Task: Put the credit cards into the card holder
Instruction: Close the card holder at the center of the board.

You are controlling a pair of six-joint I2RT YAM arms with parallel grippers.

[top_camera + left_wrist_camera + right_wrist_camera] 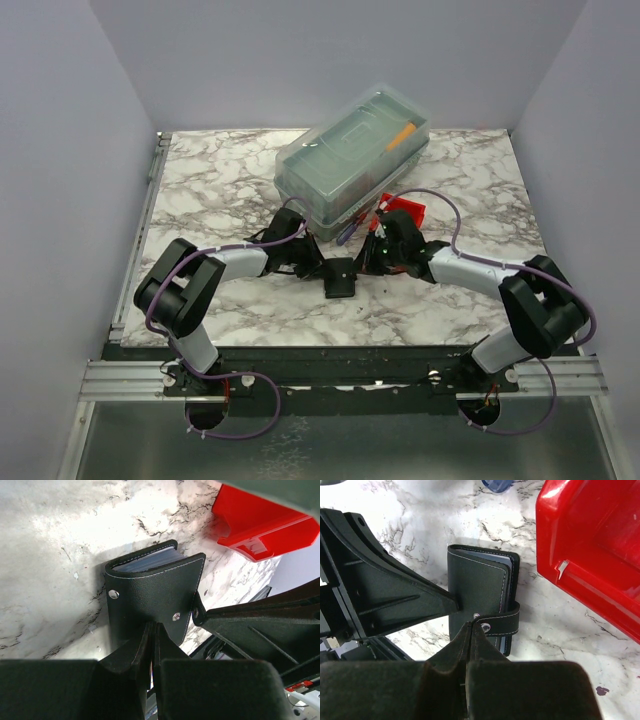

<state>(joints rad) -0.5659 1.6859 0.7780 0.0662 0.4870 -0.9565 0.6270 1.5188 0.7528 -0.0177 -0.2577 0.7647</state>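
Note:
The card holder is a black stitched wallet lying folded on the marble between both arms. In the left wrist view the card holder shows pale sleeve edges between its covers. My left gripper is shut on the near edge of its cover. My right gripper is shut, its tips against the end of the snap strap that wraps the card holder; whether the strap is pinched I cannot tell. No loose credit cards are in view.
A red plastic bin stands just right of the wallet, close to my right gripper. Behind it sits a large clear lidded box. A blue-and-red pen lies at the box's front edge.

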